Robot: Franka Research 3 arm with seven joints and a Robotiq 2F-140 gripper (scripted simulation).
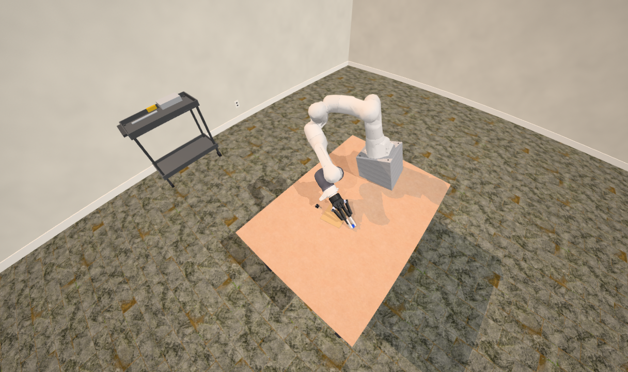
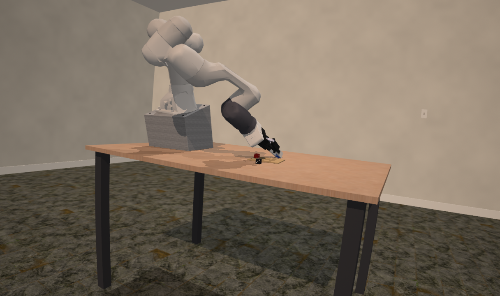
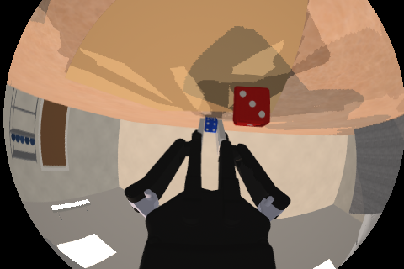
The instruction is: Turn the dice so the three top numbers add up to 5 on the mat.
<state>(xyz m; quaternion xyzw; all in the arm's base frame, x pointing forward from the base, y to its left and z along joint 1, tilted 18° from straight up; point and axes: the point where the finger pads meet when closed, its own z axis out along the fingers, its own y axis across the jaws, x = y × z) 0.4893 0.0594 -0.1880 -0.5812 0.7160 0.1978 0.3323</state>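
Note:
The gripper (image 1: 350,221) (image 2: 278,155) (image 3: 211,129) points slantwise down, its fingers slightly open around the blue die (image 1: 353,226) (image 2: 277,156) (image 3: 210,124). This die is low, at the side of the tan mat (image 1: 330,220) (image 2: 278,161) (image 3: 168,17) in the top view; its exact contact below is unclear. The red die (image 2: 256,155) (image 3: 252,106) is beside the gripper in the wrist view, with three pips facing the camera; the arm hides it in the top view. The black die (image 1: 317,205) (image 2: 258,161) sits off the mat on the table. I cannot read all the top numbers.
The table (image 1: 339,282) (image 2: 336,172) bears the arm's grey base block (image 1: 378,171) (image 2: 178,130) behind the dice and mat. A dark cart (image 1: 168,113) stands away from the table by the wall. Shadows cross the mat.

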